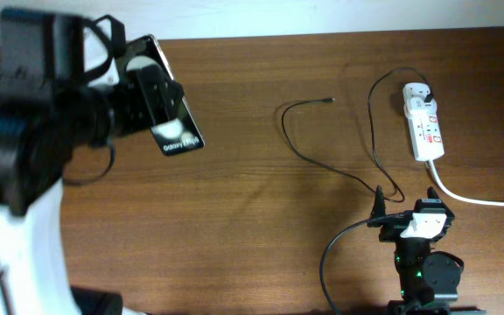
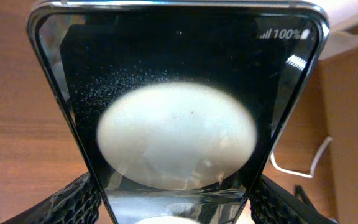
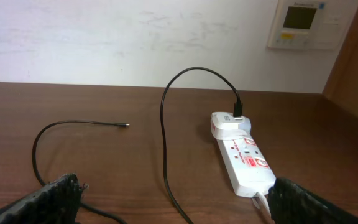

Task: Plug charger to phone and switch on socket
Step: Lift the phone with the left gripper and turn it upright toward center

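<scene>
My left gripper [image 1: 151, 92] is shut on the phone [image 1: 166, 105], a black slab with white lettering, and holds it tilted above the table's left side. In the left wrist view the phone [image 2: 179, 106] fills the frame between the fingers [image 2: 176, 208]. The charger cable [image 1: 370, 179] runs across the table; its tiny tip [image 1: 331, 100] lies free mid-table, its black plug [image 1: 428, 91] sits in the socket [image 1: 424, 129], the white power strip at the right. My right gripper [image 1: 383, 214] is open and empty near the front edge; its wrist view shows the cable [image 3: 164, 137], tip [image 3: 125, 126] and socket [image 3: 244, 158] ahead.
The socket's thick white cord [image 1: 479, 199] runs off to the right edge. A wall panel [image 3: 306, 23] hangs behind the table. The right arm's own thicker black cable [image 1: 339, 249] loops at the front edge.
</scene>
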